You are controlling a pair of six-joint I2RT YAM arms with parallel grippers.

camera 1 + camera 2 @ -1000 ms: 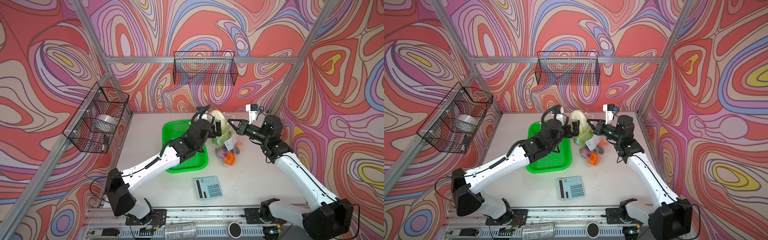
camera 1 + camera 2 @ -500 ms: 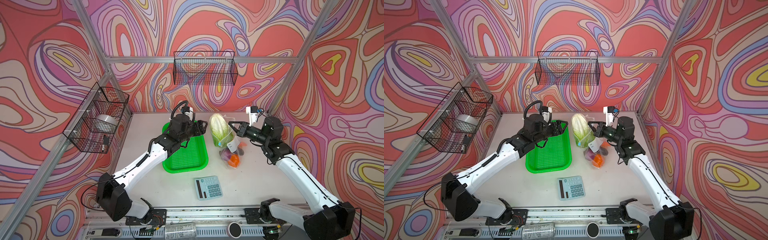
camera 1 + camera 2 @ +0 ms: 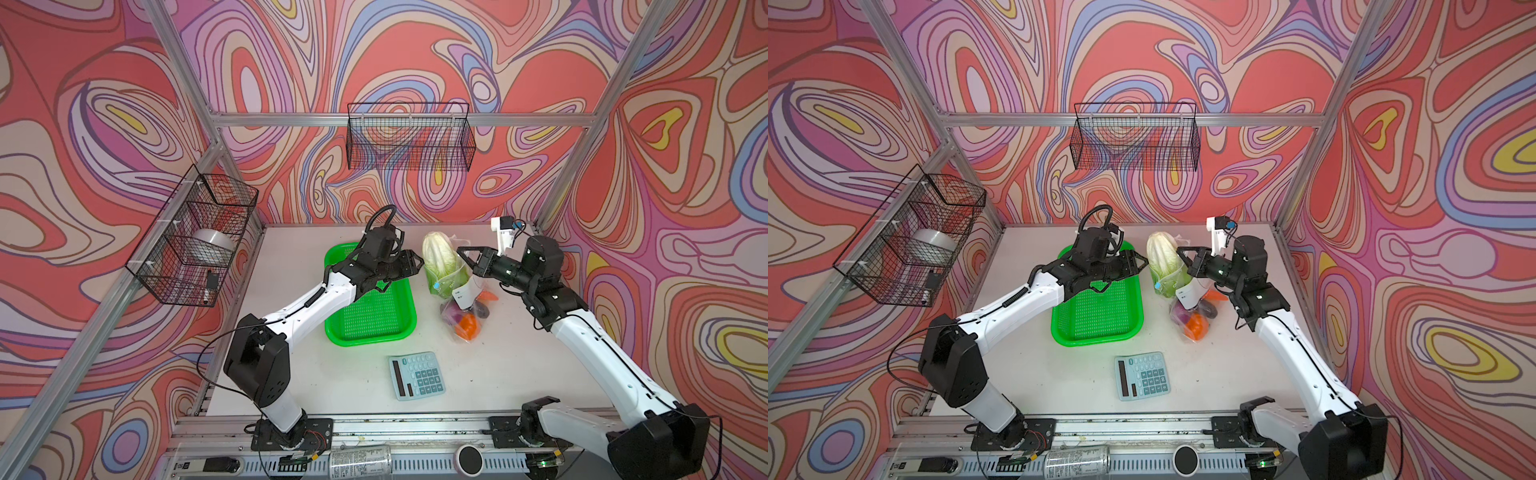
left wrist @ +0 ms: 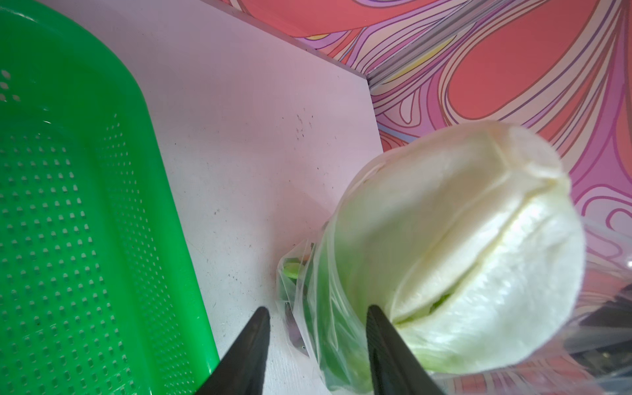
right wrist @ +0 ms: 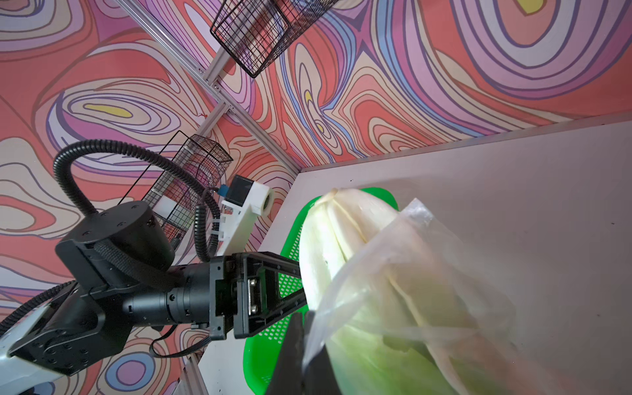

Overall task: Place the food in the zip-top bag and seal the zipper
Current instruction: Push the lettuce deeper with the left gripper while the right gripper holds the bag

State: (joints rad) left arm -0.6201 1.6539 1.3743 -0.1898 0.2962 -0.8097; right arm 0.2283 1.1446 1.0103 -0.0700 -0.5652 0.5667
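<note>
As the right gripper [image 3: 461,252] pinches the bag [image 3: 462,328], cabbage [image 3: 438,254] protrudes.

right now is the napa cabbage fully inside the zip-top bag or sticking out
Sticking out. The napa cabbage has its green end inside the zip-top bag, but its white end pokes past the mouth.

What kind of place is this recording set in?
Probably a lab robot cell, not a home: aluminium frame, swirl-printed wall panels, and a left arm and right arm bolted to a base rail.

Napa cabbage [image 3: 438,257] half inside clear bag [image 3: 464,294]
</note>
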